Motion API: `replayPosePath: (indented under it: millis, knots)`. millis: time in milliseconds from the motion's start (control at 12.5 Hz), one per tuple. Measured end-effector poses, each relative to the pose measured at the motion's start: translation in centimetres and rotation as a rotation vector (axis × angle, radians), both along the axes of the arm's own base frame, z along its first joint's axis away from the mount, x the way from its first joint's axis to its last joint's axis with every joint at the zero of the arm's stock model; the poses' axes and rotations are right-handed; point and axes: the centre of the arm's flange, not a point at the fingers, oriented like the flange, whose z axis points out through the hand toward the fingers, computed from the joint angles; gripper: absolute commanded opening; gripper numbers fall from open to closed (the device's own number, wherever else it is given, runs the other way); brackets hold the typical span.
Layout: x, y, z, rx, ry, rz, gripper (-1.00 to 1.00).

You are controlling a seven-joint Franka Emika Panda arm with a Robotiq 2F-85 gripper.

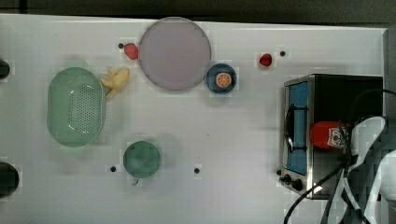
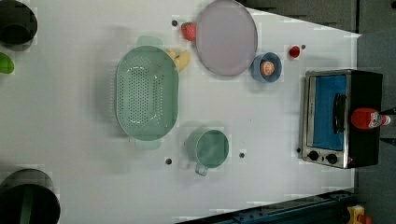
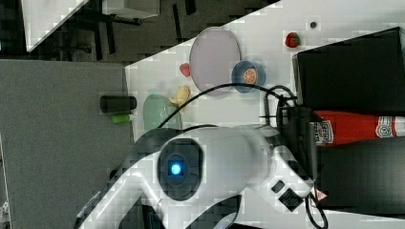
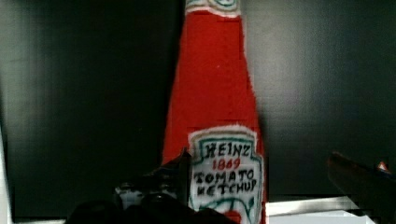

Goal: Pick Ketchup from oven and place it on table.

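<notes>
Out on the white table, the small blue bowl holds 1 orange slice, while the green colander, the green mug and the big lilac plate sit with nothing in them. The Ketchup lies on its side on the black roof of the oven, whose blue glass door is closed. The white arm reaches down toward the bottle, its hand spread with 1 dark finger at the label's edge and the other standing clear, so nothing is grasped.
</notes>
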Motion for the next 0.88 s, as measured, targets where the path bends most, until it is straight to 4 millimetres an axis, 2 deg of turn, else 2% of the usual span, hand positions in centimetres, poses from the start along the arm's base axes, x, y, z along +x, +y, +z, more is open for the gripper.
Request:
replayPosePath:
  millis: [80, 160, 400, 480, 560, 720, 880]
  knots:
    - [0.5, -0.5, -0.6, -0.032, -0.011, -0.001, 1.0]
    - [1.7, -0.3, -1.4, -0.051, -0.046, -0.003, 1.0]
    - [2.5, 0.5, -2.5, -0.044, -0.01, 0.021, 1.0]
    - [2.7, 0.9, -2.6, -0.013, -0.032, 0.0, 0.49]
    - [2.7, 0.7, -2.4, -0.025, -0.027, 0.007, 0.26]
    - [2.4, 0.7, -2.4, -0.013, -0.036, -0.004, 0.21]
    - [3.1, 0.7, -1.4, -0.034, -0.045, 0.014, 0.21]
